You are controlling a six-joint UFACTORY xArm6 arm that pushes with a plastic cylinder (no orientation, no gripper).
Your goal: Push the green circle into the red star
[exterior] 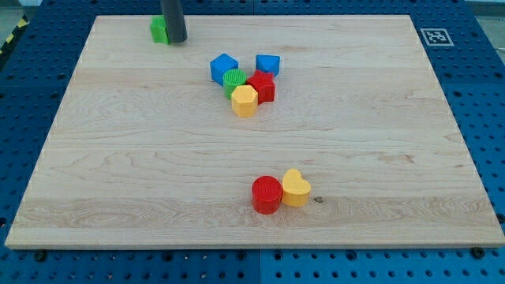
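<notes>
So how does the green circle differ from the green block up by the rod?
The green circle is round, sits mid-board, packed against the blue cube, red star and yellow hexagon. The other green block sits at the view's top edge, alone except for my tip right beside it, which partly hides its shape. Both are green.

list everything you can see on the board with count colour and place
green circle: 1, green, central cluster, against the red star
red star: 1, red, cluster's right side
yellow hexagon: 1, yellow, cluster's bottom
blue blocks: 2, blue, cluster's top, second at
green block: 1, green, view's top left, shape unclear
red cylinder: 1, red, near view's bottom
yellow heart: 1, yellow, touching the red cylinder's right
wooden board: 1, light wood
my tip: 1, dark rod, just right of the green block
</notes>
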